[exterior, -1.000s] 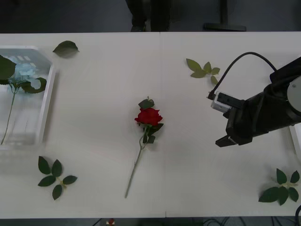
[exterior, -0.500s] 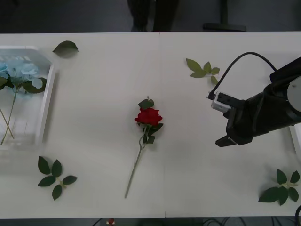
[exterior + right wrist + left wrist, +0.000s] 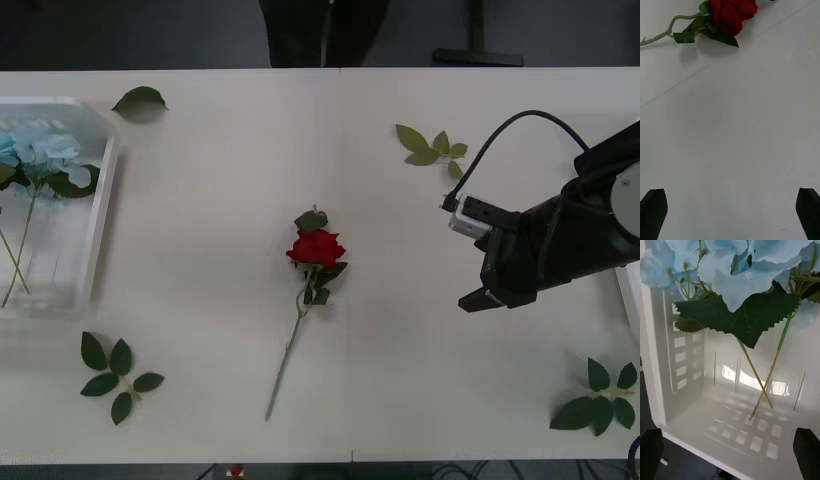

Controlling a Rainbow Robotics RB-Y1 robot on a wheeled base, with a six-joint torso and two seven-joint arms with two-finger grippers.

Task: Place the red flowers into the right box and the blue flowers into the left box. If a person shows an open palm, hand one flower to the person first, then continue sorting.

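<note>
A second blue hydrangea now lies in the left box at the table's left edge, left gripper released above. The red rose waits mid-table; right gripper hangs open near it.

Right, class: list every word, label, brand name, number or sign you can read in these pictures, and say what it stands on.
None: no readable text on the table, the left box, the red rose, the blue flowers or the right gripper.
</note>
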